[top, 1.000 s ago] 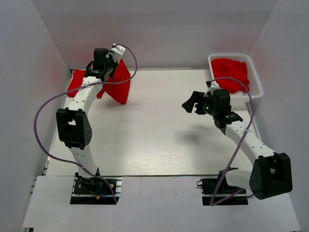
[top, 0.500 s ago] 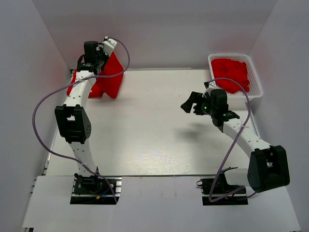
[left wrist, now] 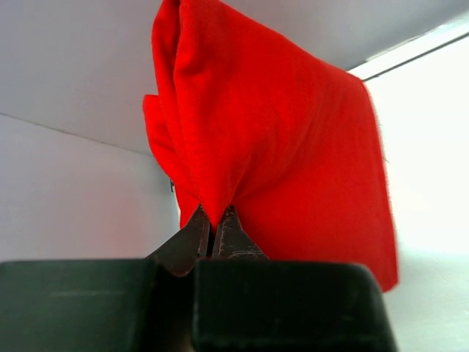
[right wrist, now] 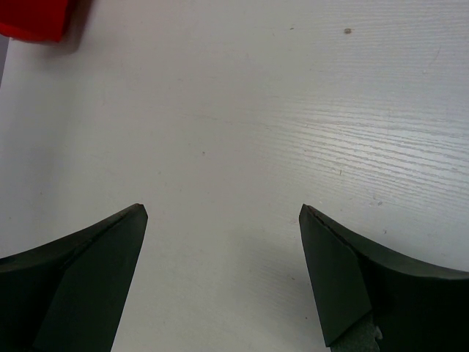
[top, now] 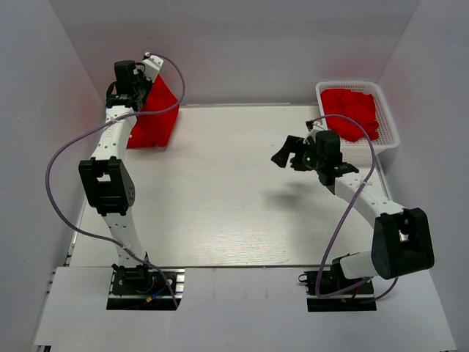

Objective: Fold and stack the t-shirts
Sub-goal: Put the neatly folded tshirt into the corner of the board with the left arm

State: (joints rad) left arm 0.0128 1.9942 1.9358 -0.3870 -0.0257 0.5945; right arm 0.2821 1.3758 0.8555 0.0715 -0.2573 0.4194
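Left gripper (left wrist: 215, 235) pinches a red shirt (left wrist: 278, 161) at the table (top: 220, 213)'s 10 o'clock corner.
Left wrist view shows jaws pressed on a cloth fold, unclear from top; right gripper (right wrist: 223, 220) spread wide over the table, 3 o'clock side. At 2 o'clock the basket (top: 381, 144) holds more red shirts (top: 350, 110).

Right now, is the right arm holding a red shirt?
No, the right fingers stand wide open above the table, holding nothing.
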